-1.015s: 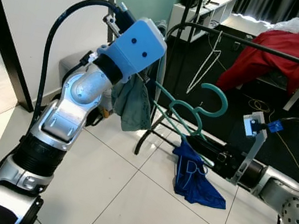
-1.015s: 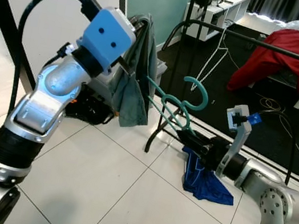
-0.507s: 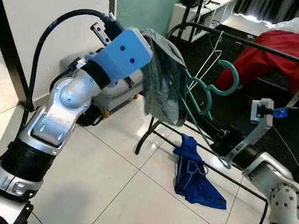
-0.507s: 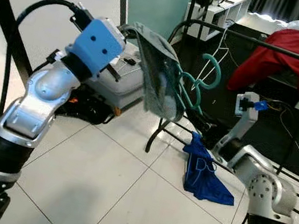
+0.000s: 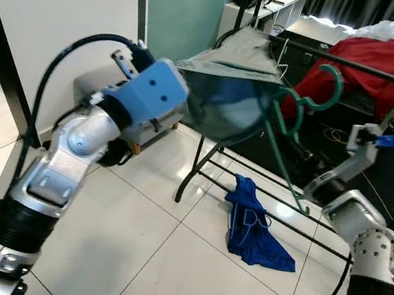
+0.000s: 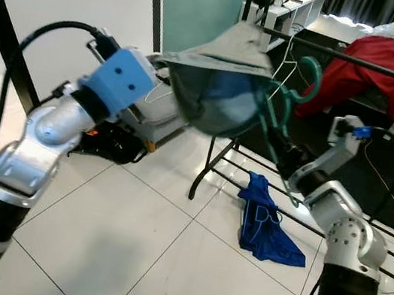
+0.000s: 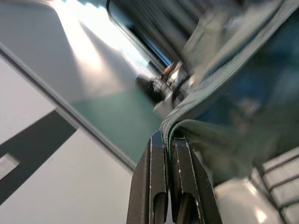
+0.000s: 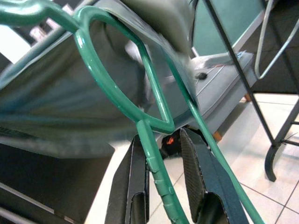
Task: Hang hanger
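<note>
We hold the stiff, light green hanger (image 8: 154, 116) between our right gripper (image 8: 161, 154) fingers (loosely), while our left gripper (image 7: 169, 140) pinches its limp grey garment (image 5: 228, 99).

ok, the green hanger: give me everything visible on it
The green hanger is a thin teal piece, plastic by its look, with an open hook on top and looped inner bars. It is tilted, hook up near the black rail but not on it. The right gripper has one shoulder arm between the fingers. A grey-green garment is draped over its upper part, its other edge pinched by the left gripper and stretched out.
</note>
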Controlling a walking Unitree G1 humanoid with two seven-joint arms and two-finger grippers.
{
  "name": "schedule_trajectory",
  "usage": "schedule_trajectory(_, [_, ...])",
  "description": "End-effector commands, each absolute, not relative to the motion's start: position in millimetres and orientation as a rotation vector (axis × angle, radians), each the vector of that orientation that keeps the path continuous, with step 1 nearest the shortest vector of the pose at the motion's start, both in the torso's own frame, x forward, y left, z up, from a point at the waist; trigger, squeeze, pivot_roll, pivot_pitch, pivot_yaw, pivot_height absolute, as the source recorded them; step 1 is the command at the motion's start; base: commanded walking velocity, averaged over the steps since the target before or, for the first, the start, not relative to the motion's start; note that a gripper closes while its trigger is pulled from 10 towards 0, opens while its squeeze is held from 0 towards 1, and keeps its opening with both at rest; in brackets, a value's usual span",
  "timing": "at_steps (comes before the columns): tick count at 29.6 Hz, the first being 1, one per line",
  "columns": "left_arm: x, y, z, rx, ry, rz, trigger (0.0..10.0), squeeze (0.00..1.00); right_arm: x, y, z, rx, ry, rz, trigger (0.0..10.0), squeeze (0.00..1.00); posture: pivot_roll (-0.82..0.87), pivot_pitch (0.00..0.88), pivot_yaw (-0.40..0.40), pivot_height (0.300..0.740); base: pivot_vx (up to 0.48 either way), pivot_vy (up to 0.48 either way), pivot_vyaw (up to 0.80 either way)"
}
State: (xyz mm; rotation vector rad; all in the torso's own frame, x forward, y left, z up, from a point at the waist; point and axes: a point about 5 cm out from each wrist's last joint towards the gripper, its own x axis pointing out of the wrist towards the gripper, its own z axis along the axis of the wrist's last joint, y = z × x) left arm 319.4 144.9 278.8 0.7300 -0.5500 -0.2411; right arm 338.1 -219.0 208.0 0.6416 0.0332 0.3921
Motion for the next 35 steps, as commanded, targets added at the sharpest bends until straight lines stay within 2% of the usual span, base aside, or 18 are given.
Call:
schedule_trajectory(1, [322.2, 164.5, 265.1, 0.77, -0.458, -0.172, 10.0, 0.0, 341.9, -223.2, 212.6, 0.7, -0.005, 0.353, 10.0, 0.0, -0.08, 0.026, -0.021, 0.74, 0.0, 0.0, 0.0])
schedule_trajectory(5, [320.6, 170.0, 255.6, 0.778, -0.414, -0.163, 10.0, 0.0, 343.8, -223.0, 213.2, 0.729, -0.014, 0.341, 10.0, 0.0, -0.08, 0.026, -0.021, 0.74, 0.0, 0.0, 0.0])
schedule_trajectory(9, [317.5, 164.9, 248.2, 0.77, -0.397, -0.197, 10.0, 0.0, 345.7, -223.7, 214.5, 0.754, -0.029, 0.326, 10.0, 0.0, -0.08, 0.026, -0.021, 0.74, 0.0, 0.0, 0.0])
schedule_trajectory(10, [314.9, 156.7, 244.8, 0.759, -0.398, -0.24, 10.0, 0.0, 346.8, -223.8, 215.9, 0.759, -0.035, 0.323, 10.0, 0.0, -0.08, 0.033, -0.022, 0.74, 0.0, 0.0, 0.0])
schedule_trajectory(12, [304.7, 122.2, 237.7, 0.699, -0.428, -0.398, 10.0, 0.0, 349.3, -220.9, 218.8, 0.776, -0.045, 0.329, 10.0, 0.0, -0.08, 0.037, -0.024, 0.74, 0.0, 0.0, 0.0])
schedule_trajectory(13, [304.7, 122.2, 237.7, 0.699, -0.428, -0.398, 10.0, 0.0, 349.3, -220.9, 218.8, 0.776, -0.045, 0.329, 10.0, 0.0, -0.08, 0.037, -0.024, 0.74, 0.0, 0.0, 0.0])
schedule_trajectory(15, [293.6, 92.0, 230.2, 0.65, -0.442, -0.543, 10.0, 0.0, 351.7, -217.2, 220.5, 0.794, -0.049, 0.335, 10.0, 0.0, -0.08, 0.039, -0.023, 0.74, 0.0, 0.0, 0.0])
schedule_trajectory(16, [293.6, 92.0, 230.2, 0.65, -0.442, -0.543, 10.0, 0.0, 351.7, -217.2, 220.5, 0.794, -0.049, 0.335, 10.0, 0.0, -0.08, 0.039, -0.023, 0.74, 0.0, 0.0, 0.0])
schedule_trajectory(18, [283.7, 70.0, 222.0, 0.616, -0.436, -0.65, 10.0, 0.0, 354.2, -212.1, 220.5, 0.799, -0.041, 0.342, 10.0, 0.0, -0.08, 0.039, -0.022, 0.74, 0.0, 0.0, 0.0])
schedule_trajectory(19, [283.7, 70.0, 222.0, 0.616, -0.436, -0.65, 10.0, 0.0, 354.2, -212.1, 220.5, 0.799, -0.041, 0.342, 10.0, 0.0, -0.08, 0.039, -0.022, 0.74, 0.0, 0.0, 0.0])
schedule_trajectory(22, [268.5, 41.1, 206.0, 0.565, -0.406, -0.792, 10.0, 0.0, 358.2, -196.2, 218.4, 0.775, -0.002, 0.372, 10.0, 0.0, -0.08, 0.04, -0.023, 0.74, 0.0, 0.0, 0.0])
schedule_trajectory(25, [260.4, 28.5, 196.7, 0.546, -0.382, -0.858, 10.0, 0.0, 361.9, -186.8, 218.0, 0.782, 0.013, 0.385, 10.0, 0.0, -0.08, 0.04, -0.023, 0.74, 0.0, 0.0, 0.0])
schedule_trajectory(26, [257.2, 25.0, 192.1, 0.559, -0.364, -0.886, 10.0, 0.48, 363.6, -183.2, 219.1, 0.785, 0.013, 0.391, 10.0, 0.0, -0.08, 0.041, -0.026, 0.74, 0.0, 0.0, 0.0])
schedule_trajectory(27, [254.8, 22.8, 188.1, 0.573, -0.349, -0.906, 10.0, 0.82, 365.1, -179.7, 220.3, 0.789, 0.014, 0.398, 10.0, 0.0, -0.08, 0.041, -0.026, 0.74, 0.0, 0.0, 0.0])
schedule_trajectory(28, [253.3, 21.8, 185.6, 0.582, -0.339, -0.919, 10.0, 0.82, 366.0, -177.7, 221.1, 0.79, 0.015, 0.402, 10.0, 0.0, -0.08, 0.041, -0.026, 0.74, 0.0, 0.0, 0.0])
schedule_trajectory(29, [252.2, 21.2, 183.1, 0.587, -0.324, -0.93, 10.0, 1.0, 366.9, -175.7, 221.9, 0.79, 0.017, 0.407, 10.0, 0.0, -0.08, 0.042, -0.027, 0.74, 0.0, 0.0, 0.0])
schedule_trajectory(35, [247.6, 28.1, 169.4, 0.613, -0.207, -1.004, 10.0, 1.0, 368.9, -170.0, 226.6, 0.748, 0.032, 0.444, 10.0, 0.0, -0.07, 0.046, -0.029, 0.74, 0.0, 0.0, 0.0])
